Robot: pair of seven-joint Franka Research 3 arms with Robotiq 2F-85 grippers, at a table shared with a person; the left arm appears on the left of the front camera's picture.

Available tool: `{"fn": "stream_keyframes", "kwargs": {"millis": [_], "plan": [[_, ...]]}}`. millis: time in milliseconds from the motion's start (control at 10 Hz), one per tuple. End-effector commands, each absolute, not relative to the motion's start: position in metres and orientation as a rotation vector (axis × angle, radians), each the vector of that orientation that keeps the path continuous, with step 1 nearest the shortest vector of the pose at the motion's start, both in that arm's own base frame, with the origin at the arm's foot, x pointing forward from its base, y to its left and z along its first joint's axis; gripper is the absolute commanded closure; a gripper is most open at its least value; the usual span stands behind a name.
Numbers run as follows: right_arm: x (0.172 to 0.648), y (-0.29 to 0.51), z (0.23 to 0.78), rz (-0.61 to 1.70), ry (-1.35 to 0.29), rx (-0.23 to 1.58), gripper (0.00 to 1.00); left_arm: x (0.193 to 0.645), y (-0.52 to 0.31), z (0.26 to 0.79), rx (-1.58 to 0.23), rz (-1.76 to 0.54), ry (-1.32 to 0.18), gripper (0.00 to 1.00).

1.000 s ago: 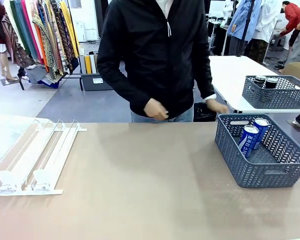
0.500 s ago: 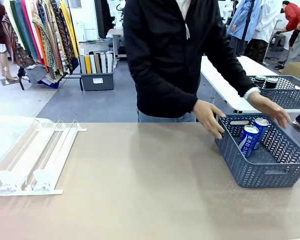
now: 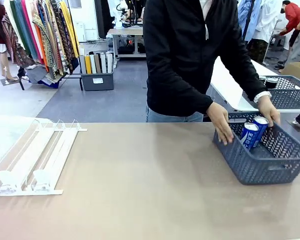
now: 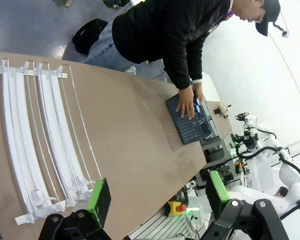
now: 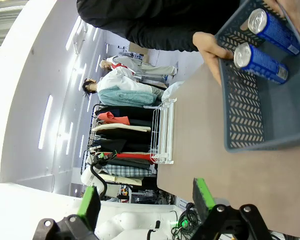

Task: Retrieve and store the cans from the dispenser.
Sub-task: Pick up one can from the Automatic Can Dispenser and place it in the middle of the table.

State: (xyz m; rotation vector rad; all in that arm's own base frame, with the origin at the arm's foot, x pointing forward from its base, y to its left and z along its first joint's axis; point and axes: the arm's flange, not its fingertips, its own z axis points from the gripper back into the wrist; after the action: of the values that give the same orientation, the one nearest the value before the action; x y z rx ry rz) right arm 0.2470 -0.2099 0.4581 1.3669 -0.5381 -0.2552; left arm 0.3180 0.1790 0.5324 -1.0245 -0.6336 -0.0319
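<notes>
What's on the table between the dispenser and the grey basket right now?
Nothing: in the front view, bare tabletop runs from the dispenser to the basket, which the person's hand grips.

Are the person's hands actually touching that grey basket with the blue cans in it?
Touching. In the front view one hand grips the grey basket at its near-left rim and the other hand rests on its far rim, beside the two blue cans.
</notes>
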Motion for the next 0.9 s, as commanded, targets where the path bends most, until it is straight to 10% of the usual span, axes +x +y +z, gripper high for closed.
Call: {"fn": "stream_keyframes", "kwargs": {"millis": [0, 800], "plan": [[0.2472, -0.2105, 0.4592, -0.237, -0.555, 1.372, 0.0, 0.3176, 0.1789, 0.5343, -1.036, -0.039, -0.647, 0.0], [0.2472, -0.2105, 0.4592, -0.237, -0.555, 1.372, 0.0, 0.3176, 0.1789, 0.5343, -1.036, -0.039, -0.647, 0.0]]}}
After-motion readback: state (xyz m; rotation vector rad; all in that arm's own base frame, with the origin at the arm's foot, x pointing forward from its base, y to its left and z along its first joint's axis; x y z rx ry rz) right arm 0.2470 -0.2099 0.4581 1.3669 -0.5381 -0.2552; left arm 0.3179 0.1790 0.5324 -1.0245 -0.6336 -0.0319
